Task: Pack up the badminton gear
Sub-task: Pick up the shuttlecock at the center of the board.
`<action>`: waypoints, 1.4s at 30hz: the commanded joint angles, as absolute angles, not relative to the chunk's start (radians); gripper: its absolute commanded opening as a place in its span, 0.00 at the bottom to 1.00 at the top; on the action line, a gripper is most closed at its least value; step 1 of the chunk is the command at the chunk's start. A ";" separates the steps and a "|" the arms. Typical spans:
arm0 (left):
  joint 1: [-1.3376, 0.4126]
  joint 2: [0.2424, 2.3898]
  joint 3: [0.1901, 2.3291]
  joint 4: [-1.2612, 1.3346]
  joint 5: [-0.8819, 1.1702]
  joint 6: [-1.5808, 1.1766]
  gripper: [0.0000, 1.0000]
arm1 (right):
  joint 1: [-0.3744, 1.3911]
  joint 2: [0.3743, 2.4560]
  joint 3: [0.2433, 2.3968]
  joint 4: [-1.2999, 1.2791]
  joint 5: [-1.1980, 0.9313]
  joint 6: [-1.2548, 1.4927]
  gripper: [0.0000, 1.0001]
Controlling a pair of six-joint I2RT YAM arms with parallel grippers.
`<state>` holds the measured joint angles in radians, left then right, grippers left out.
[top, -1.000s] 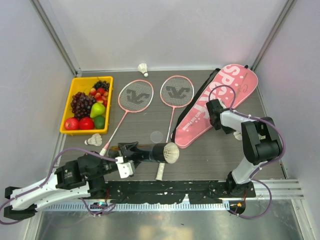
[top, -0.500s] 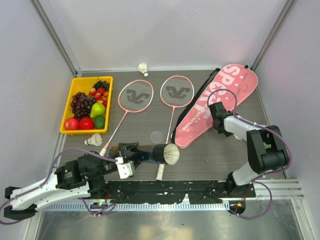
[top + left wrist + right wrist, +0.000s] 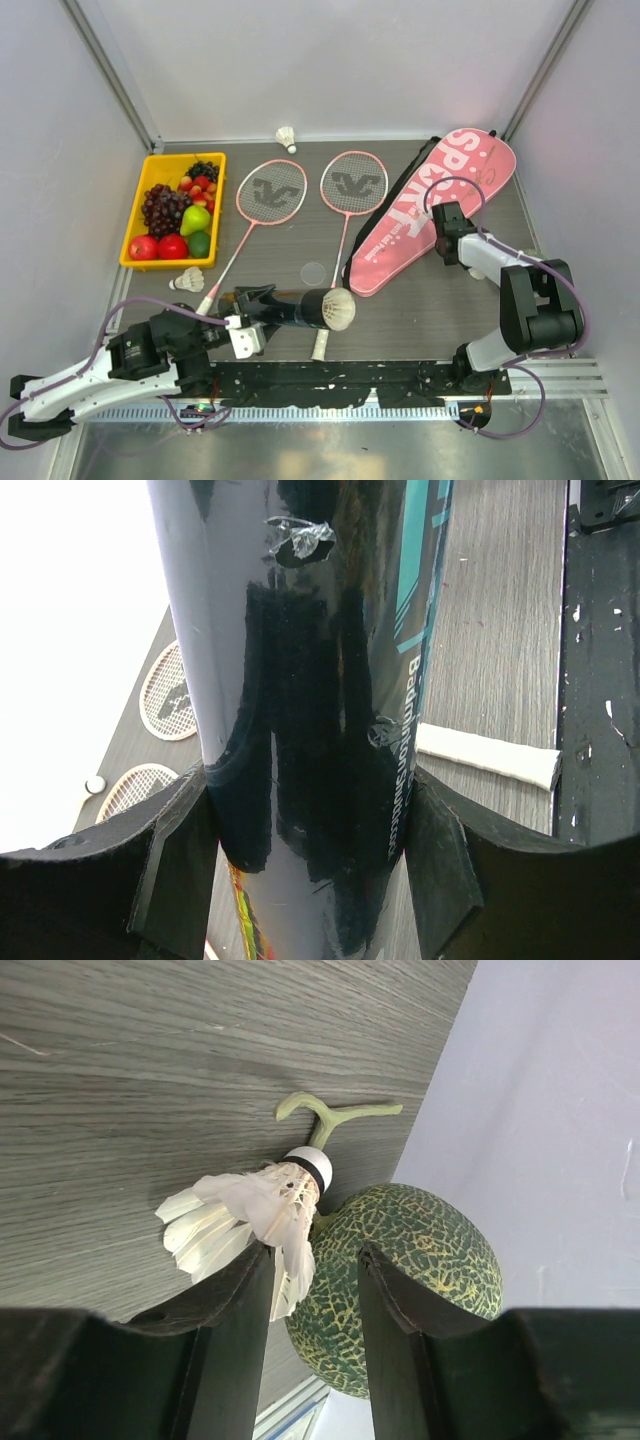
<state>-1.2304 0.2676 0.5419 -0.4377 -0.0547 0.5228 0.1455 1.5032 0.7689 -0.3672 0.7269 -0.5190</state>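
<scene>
Shuttlecock (image 3: 250, 1215) lies on the table (image 3: 150, 1060) at the right side, cork by the stem of a green melon (image 3: 420, 1260). Its feathers sit between the right gripper (image 3: 312, 1260) fingers, which are part closed; can't tell if they bite. Pinch nearer the cork and squeeze lightly, since feathers crush. Lift straight up: the melon is just beside and the wall (image 3: 560, 1110) is right behind it. Open room is to the left, toward the tube (image 3: 295, 308), which the left gripper (image 3: 310, 810) clamps near the near edge.

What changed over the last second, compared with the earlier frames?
The right gripper moved rightward, toward the side wall; it now straddles a shuttlecock by its feathers, beside a netted melon, not clamped. The left gripper stayed clamped on the dark tube. The rackets and pink bag are unmoved.
</scene>
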 commanded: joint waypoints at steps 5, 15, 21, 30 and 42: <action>-1.233 0.261 0.561 -0.345 -0.041 0.517 0.00 | 0.117 1.531 0.795 -0.313 0.724 -0.549 0.40; -1.232 0.252 0.552 -0.339 -0.046 0.518 0.00 | 0.100 1.552 0.847 -0.365 0.703 -0.534 0.19; -1.232 0.259 0.546 -0.336 -0.054 0.522 0.00 | 0.104 1.484 0.955 -0.531 0.646 -0.465 0.05; -1.233 0.282 0.531 -0.327 -0.083 0.535 0.00 | 0.132 1.352 1.202 -0.839 0.546 -0.292 0.05; -1.233 0.347 0.529 -0.307 -0.164 0.511 0.00 | 0.245 1.119 1.381 -0.836 0.118 0.144 0.05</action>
<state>-1.2304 0.3145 0.5156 -0.4168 -0.1066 0.5278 0.1551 1.2381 1.3788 -0.8860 0.3328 -0.0387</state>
